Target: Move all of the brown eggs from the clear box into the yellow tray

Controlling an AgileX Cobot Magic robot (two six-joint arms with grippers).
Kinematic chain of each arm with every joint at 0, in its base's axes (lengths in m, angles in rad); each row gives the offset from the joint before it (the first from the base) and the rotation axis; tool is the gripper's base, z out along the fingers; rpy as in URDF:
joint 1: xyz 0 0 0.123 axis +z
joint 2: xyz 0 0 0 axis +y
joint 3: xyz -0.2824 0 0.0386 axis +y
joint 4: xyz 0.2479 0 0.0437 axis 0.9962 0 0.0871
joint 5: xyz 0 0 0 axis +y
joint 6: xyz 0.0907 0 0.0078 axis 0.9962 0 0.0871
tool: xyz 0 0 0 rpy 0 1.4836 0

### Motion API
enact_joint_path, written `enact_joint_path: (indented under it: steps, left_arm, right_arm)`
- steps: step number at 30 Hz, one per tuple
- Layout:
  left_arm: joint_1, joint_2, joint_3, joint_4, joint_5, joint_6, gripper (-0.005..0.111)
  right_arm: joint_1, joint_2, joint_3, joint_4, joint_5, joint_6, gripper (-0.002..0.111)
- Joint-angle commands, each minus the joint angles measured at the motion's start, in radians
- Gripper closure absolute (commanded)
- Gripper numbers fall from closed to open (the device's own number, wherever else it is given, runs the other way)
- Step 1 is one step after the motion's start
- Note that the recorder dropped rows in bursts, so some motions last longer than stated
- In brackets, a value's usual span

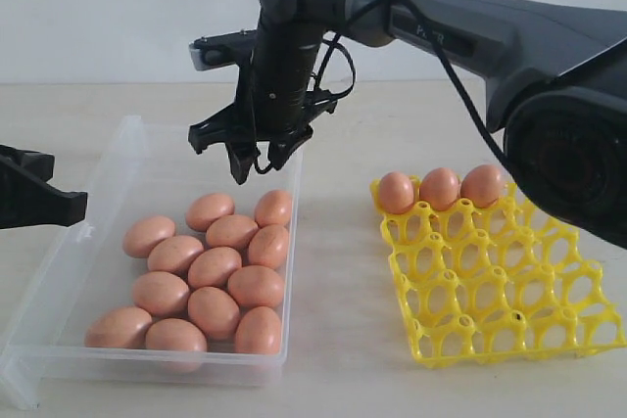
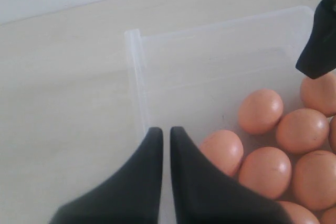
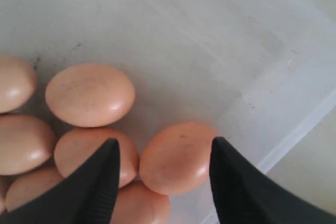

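Several brown eggs (image 1: 211,271) lie clustered in the clear box (image 1: 120,149) on the left. The yellow tray (image 1: 509,310) stands to the right with three eggs (image 1: 440,188) in its back row. My right gripper (image 1: 255,171) reaches across and hangs open just above the box's back right part. In the right wrist view one egg (image 3: 178,156) lies below and between the open gripper (image 3: 164,148) fingers, apart from them. My left gripper (image 1: 59,205) is shut and empty at the box's left wall; its closed gripper tips (image 2: 166,132) sit over the rim (image 2: 135,77).
The right arm (image 1: 509,46) stretches from the upper right across the tray's far side. A strip of beige tabletop (image 1: 338,271) separates box and tray. A pale wall stands behind the table.
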Motion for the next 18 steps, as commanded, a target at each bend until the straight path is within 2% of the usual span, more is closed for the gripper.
enact_joint_path:
  steps: [1,18]
  left_arm:
    - [0.003,-0.009,0.005,-0.009,0.013,-0.017,0.103]
    - [0.003,-0.009,0.005,-0.002,0.003,-0.013,0.103]
  right_arm:
    - [0.01,-0.011,-0.004,-0.072,0.013,0.101,0.063]
    - [0.051,-0.009,0.069,-0.118,0.013,0.304,0.063]
